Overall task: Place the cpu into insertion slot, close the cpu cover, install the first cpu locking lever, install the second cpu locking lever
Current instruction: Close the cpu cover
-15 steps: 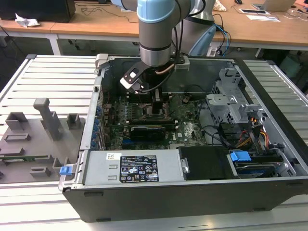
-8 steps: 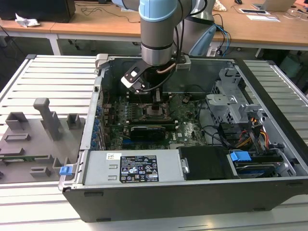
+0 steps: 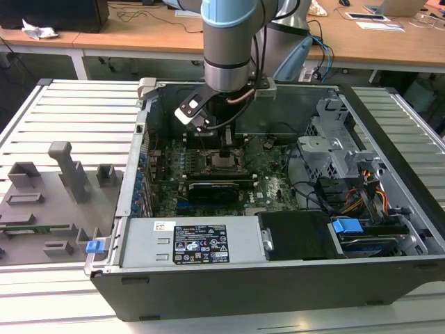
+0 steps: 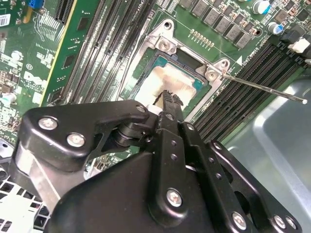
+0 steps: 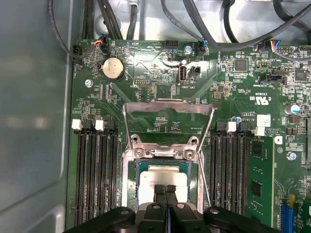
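The one gripper has its two fingers pressed together with nothing between them, their tips at the pale top of the single cpu, which lies in the socket on the green motherboard. Just beyond the cpu, the one cpu cover stands swung open. One thin lever juts out beside the socket, which is flanked by two banks of memory slots.

The cpu is showing a pale silver-grey metal top, smooth and softly matt. The cpu cover is gleaming as thin bare metal, and the lever is glinting like polished steel wire. The gripper is looking matt black, with bright metal screws. The motherboard is shining glossy green, and the case wall is showing dull grey sheet metal.
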`<state>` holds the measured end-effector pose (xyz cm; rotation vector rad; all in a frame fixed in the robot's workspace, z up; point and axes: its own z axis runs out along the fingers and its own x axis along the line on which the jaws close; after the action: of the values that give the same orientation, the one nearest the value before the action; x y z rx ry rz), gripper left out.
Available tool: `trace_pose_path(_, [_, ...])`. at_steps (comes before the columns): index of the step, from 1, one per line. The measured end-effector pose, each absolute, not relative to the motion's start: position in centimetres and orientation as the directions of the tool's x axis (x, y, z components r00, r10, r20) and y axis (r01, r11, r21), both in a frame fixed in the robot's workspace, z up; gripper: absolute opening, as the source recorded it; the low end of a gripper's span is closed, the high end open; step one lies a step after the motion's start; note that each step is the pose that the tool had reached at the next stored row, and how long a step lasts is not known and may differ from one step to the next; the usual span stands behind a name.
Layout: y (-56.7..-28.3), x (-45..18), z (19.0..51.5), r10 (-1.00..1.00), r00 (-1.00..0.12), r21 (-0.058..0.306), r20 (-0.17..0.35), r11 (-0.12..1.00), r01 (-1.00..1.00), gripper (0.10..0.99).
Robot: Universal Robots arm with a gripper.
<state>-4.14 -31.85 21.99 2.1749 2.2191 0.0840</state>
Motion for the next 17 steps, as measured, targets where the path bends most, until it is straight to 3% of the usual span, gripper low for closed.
trace_pose_path(12, [-31.8, -4.1, 23.2, 1.0, -0.021, 0.061, 0.014, 0.02, 0.998, 0.106])
trace_pose_path(17, [-31.8, -4.1, 26.3, 1.0, -0.021, 0.061, 0.014, 0.02, 0.998, 0.106])
